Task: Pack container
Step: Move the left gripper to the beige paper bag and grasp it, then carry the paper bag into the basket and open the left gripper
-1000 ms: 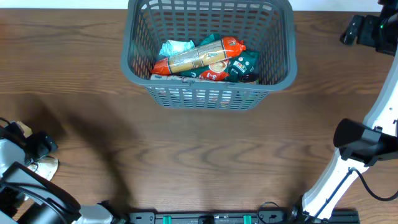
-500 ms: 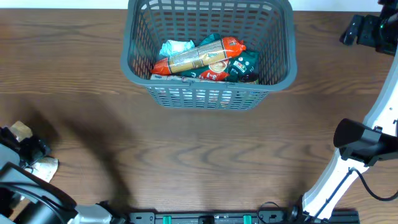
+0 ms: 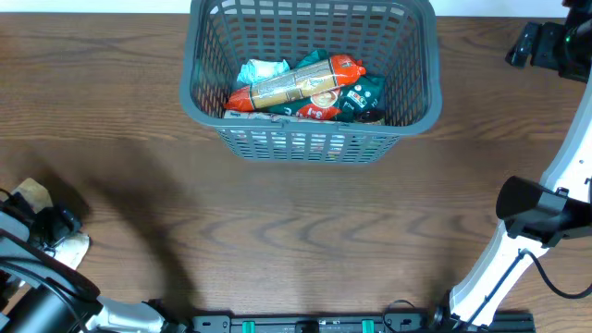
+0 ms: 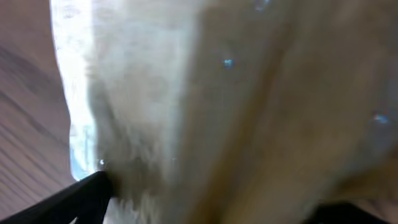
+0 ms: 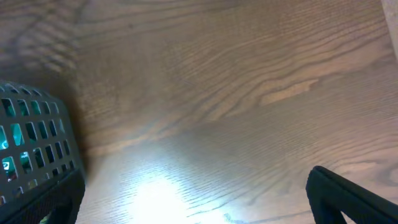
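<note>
The dark grey container (image 3: 421, 111) stands at the back centre of the table and holds several snack packets (image 3: 301, 88). My left gripper (image 3: 48, 223) is at the far left front edge, closed around a pale tan packet (image 3: 30, 194) that sticks out on both sides of the jaws. In the left wrist view this packet (image 4: 217, 106) fills the frame, blurred, between the two dark fingertips (image 4: 214, 208). My right gripper (image 3: 538, 43) is at the back right corner, open and empty. In its wrist view the fingers (image 5: 193, 193) stand wide apart over bare wood, with the container's corner (image 5: 37, 143) at the left.
The wooden table (image 3: 305, 240) stretches between the container and the front edge. The right arm's elbow (image 3: 536, 208) hangs over the right front of the table. A black rail (image 3: 305, 324) runs along the front edge.
My left gripper has shifted a little at the table's left edge with the pale packet in its jaws. The container and right arm have not moved.
</note>
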Robot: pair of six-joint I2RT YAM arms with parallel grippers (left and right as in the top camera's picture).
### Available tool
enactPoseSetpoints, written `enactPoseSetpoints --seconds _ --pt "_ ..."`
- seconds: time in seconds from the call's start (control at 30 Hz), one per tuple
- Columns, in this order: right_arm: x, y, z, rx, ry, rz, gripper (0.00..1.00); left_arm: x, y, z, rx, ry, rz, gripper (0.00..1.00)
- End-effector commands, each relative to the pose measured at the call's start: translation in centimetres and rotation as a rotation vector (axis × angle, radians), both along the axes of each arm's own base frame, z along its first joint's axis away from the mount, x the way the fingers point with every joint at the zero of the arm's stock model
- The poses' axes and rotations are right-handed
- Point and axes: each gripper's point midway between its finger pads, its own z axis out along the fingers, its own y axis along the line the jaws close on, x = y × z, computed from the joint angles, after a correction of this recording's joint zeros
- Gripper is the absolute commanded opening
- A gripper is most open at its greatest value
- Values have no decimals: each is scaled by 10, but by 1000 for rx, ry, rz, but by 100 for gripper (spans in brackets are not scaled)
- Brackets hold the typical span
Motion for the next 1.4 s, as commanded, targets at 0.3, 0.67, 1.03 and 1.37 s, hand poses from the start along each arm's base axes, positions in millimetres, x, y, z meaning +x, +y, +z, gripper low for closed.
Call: enactPoseSetpoints --seconds 0.3,0.67,1.03,1.37 --pt "1 2 -5 5 13 5 99 32 -26 1 -159 -180 -30 37" --pt "3 7 -5 31 4 17 99 103 -51 94 -37 -338 -174 6" --pt "3 6 -5 31 5 18 99 186 -136 284 185 -533 -475 5" --pt "3 6 -5 31 4 18 99 225 -265 428 479 -803 -968 5"
